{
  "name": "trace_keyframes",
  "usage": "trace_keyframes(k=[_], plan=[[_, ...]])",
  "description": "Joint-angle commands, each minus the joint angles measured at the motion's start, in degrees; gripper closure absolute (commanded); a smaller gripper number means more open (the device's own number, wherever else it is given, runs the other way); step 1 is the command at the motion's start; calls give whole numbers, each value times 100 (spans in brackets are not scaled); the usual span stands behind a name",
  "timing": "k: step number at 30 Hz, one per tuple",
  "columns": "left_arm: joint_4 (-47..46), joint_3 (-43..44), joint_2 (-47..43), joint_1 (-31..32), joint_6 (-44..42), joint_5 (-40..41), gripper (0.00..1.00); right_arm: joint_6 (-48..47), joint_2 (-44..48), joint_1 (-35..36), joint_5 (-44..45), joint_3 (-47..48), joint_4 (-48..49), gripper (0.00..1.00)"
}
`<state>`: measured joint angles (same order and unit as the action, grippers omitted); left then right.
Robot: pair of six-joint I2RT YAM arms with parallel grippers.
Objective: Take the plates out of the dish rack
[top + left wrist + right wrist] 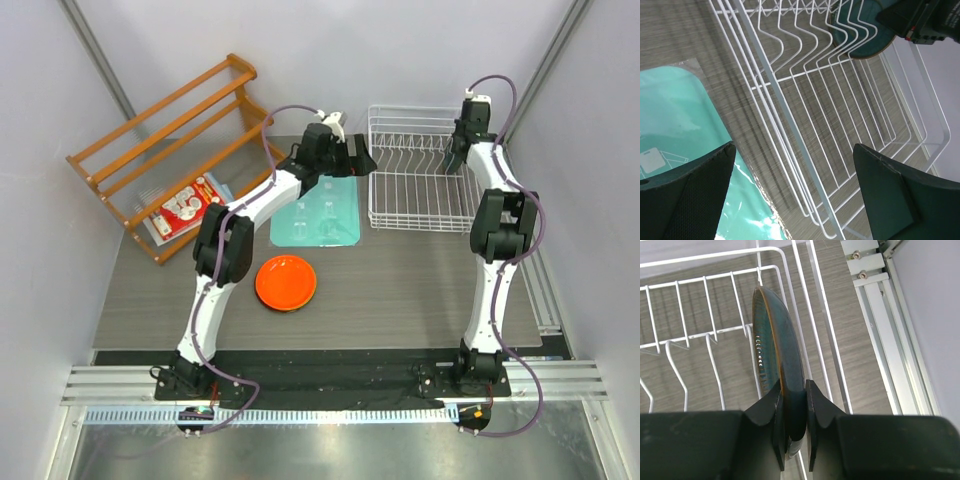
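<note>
The grey table (400, 290) is seen from above with 2 arms bolted at its near edge. A wooden rack (160, 150) is set slantwise at the far left corner. The white wire dish rack (420, 222) is placed at the far right corner, and a teal board (320, 215) lies flat just beside its left side, by the middle of the far edge. An orange plate (286, 282) lies flat on the tabletop nearer the near edge than the board, left of centre. A red patterned book (185, 208) is propped at the foot of the wooden rack. 1 blue plate (775, 350) is stood on edge between the tines at the right end of the dish rack. Its rim is pinched between the 2 fingers of the right gripper (793, 387). The left gripper (792, 150) is spread wide over the seam between board and dish rack, with nothing held.
</note>
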<state>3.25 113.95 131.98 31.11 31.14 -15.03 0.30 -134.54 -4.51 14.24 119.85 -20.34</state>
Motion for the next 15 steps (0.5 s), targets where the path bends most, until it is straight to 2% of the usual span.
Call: trace_keyframes(k=[1,15], plan=[[-237,215,100,9,191,-229,1,-187,877,143,579,-103,294,99],[-272,163,3,9,182,-264,0,-434,1421,337,1054,-401,311,99]])
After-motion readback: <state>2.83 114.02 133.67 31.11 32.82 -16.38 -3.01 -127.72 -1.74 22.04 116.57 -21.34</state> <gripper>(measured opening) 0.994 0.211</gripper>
